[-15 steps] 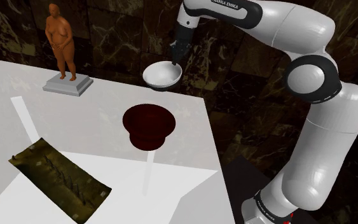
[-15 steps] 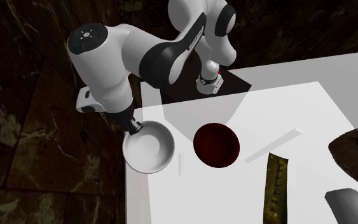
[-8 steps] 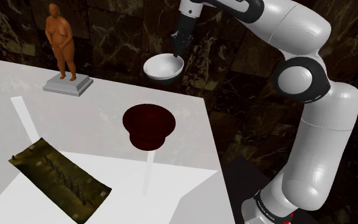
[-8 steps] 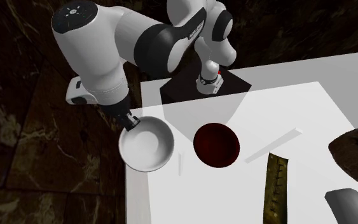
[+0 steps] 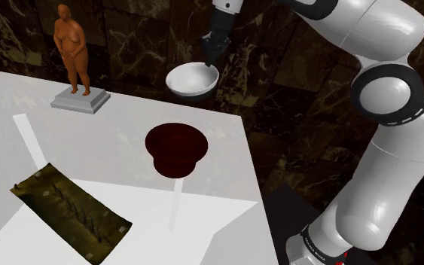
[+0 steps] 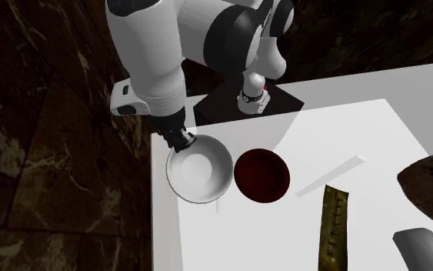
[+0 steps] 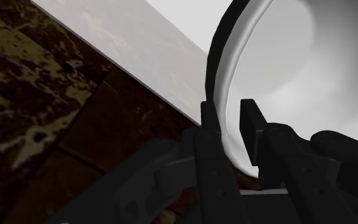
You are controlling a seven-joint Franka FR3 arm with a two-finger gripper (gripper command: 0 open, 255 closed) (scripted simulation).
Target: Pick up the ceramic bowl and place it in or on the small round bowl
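Setting: home interior, prob. a sitting or display rm. Evidence: white table (image 5: pixel 105 143) w/ brown nude figurine (image 5: pixel 72 49) on grey sq. base (image 5: pixel 80 101); dark stone wall (image 5: pixel 278 83) w/ pale marble veining behind table; same veined dark stone (image 6: pixel 53 169) beside table edge in 2nd ext. view.

You have the white bowl (image 5: pixel 193 79) up in the air above the table (image 5: pixel 105 139), mouth up and roughly level, its rim pinched between the fingers of the gripper (image 7: pixel 230 114). Your dark red bowl (image 5: pixel 175 147) stands upright on the table, empty. In the second exterior view the white bowl shows just beside it.
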